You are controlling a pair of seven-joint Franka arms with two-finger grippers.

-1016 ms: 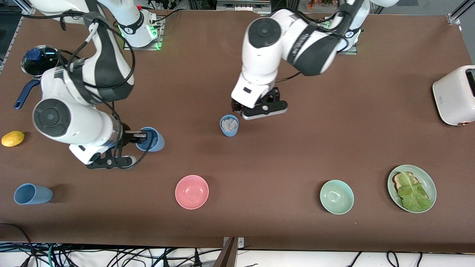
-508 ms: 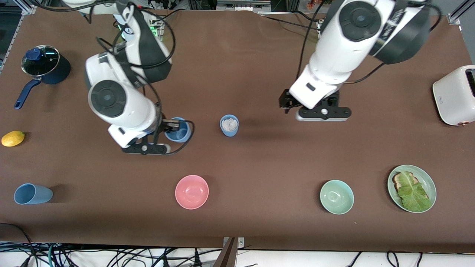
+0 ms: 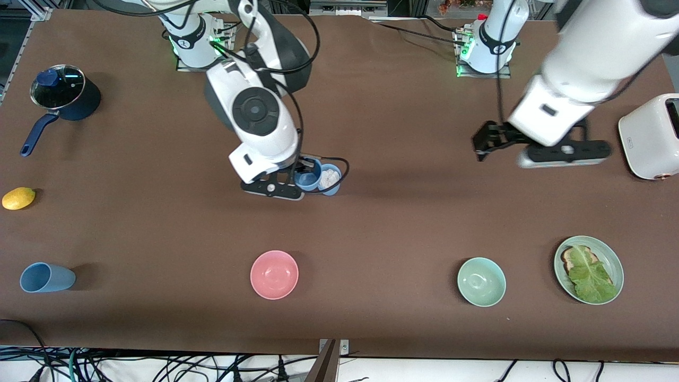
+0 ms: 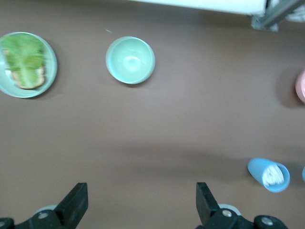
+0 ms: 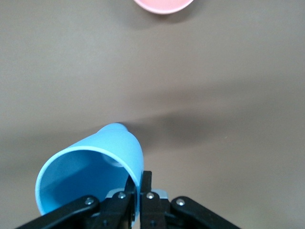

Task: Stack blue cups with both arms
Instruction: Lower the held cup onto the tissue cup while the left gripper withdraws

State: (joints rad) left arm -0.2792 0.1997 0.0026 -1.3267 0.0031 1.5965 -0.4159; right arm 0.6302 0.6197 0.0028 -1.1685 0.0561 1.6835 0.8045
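My right gripper (image 3: 304,172) is shut on the rim of a blue cup (image 3: 308,179), held tilted in the air right beside a second blue cup (image 3: 331,180) that stands mid-table with white crumpled stuff inside. In the right wrist view the held cup (image 5: 90,174) has its wall pinched between the fingers of my right gripper (image 5: 140,188). A third blue cup (image 3: 46,277) stands upright near the front edge at the right arm's end. My left gripper (image 3: 485,142) is open and empty over bare table beside the toaster; its wrist view (image 4: 141,202) shows the filled cup (image 4: 269,175).
A pink bowl (image 3: 274,274), a mint-green bowl (image 3: 481,281) and a plate with lettuce on toast (image 3: 589,269) sit nearer the front camera. A white toaster (image 3: 650,135) is at the left arm's end. A lidded blue pot (image 3: 63,93) and a lemon (image 3: 18,198) are at the right arm's end.
My right gripper has carried its blue cup across the table up to the filled cup. My left gripper has drawn away from that cup toward the toaster.
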